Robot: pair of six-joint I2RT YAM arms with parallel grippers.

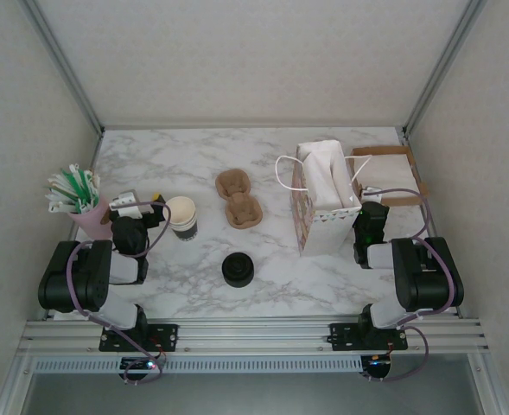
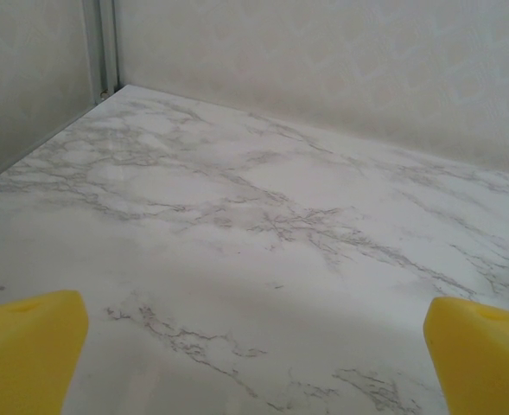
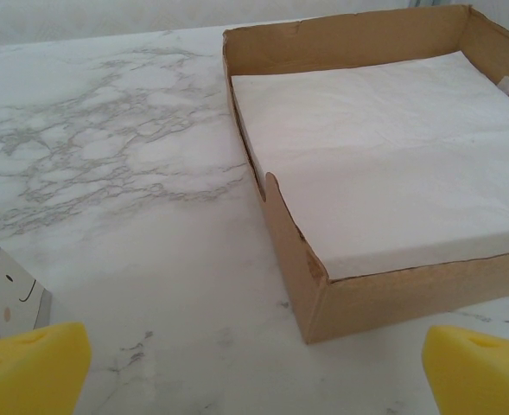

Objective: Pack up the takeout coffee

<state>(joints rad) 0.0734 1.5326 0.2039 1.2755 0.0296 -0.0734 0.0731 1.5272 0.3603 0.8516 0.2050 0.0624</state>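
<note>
left claw, right claw — open (wide)

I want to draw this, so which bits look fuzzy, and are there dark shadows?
Left wrist view: the yellow pads in the bottom corners are fuzzy, the marble table clearer. Right wrist view: its yellow pads are fuzzy too, the cardboard tray sharp. Top view: even light, faint shadows.

Black left arm and right arm with bulky rounded housings, thin lilac cables looping along each, black base plates on a silver rail, left end effector and right end effector tipped with yellow wedges.
</note>
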